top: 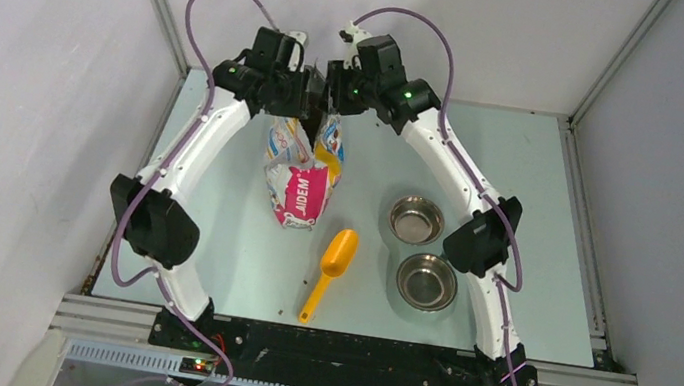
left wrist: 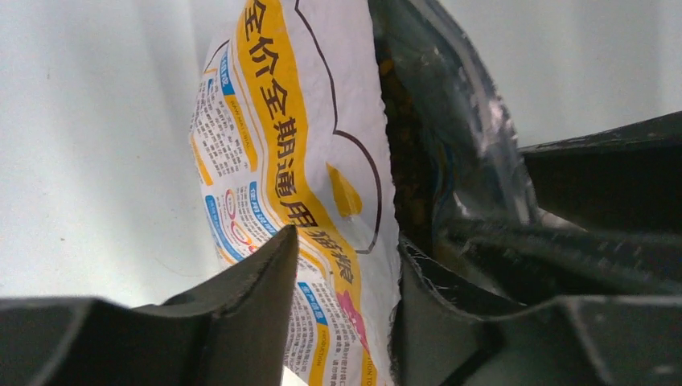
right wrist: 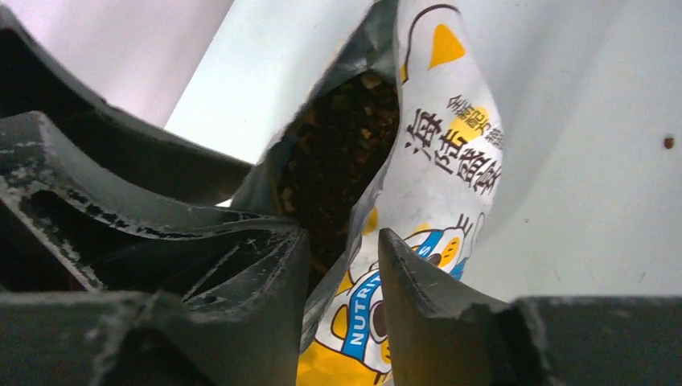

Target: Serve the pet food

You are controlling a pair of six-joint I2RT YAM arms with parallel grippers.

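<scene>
The bag (top: 298, 187) is white, yellow and pink; the kibble (right wrist: 338, 153) brown.

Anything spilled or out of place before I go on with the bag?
One stray kibble pellet lies on the table, outside the pet food bag, seen in the right wrist view. Otherwise nothing stands out: the yellow scoop lies flat, and the far steel bowl and near steel bowl are upright and empty.

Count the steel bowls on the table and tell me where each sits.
2. The far bowl lies right of the bag. The near bowl lies right of the scoop. None appears hidden.
</scene>
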